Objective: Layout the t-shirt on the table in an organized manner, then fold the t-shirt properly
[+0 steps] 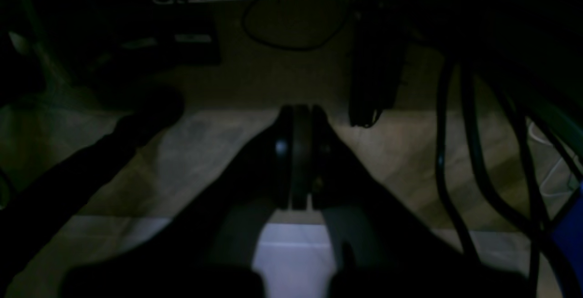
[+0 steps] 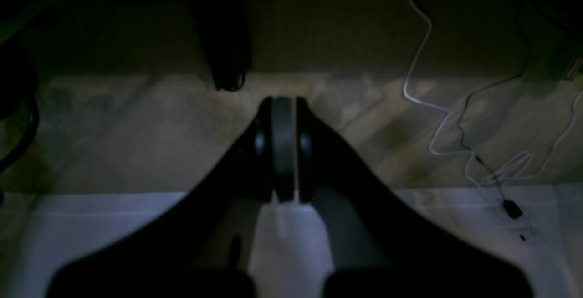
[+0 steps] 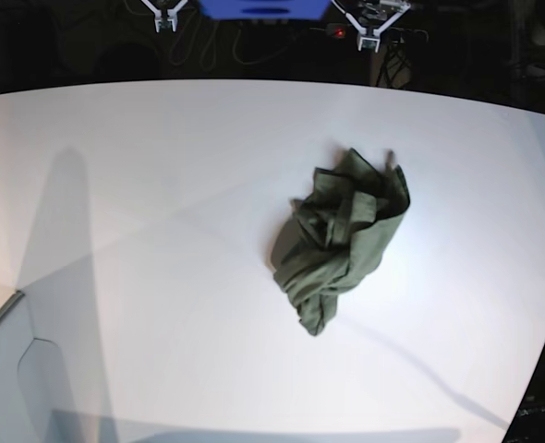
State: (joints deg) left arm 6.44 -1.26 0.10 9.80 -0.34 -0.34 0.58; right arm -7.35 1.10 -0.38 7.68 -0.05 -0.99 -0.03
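Both black pincers, left and right, sit pressed together on nothing, away from the crumpled olive-green cotton t-shirt heaped right of centre on the smooth white tabletop, so a blind pinch risks grabbing several layers and dragging the bundle.

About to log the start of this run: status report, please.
Both end effectors shut, empty: left end effector, right end effector, off the table. T-shirt crumpled in a heap, not laid out. Nothing in the way.
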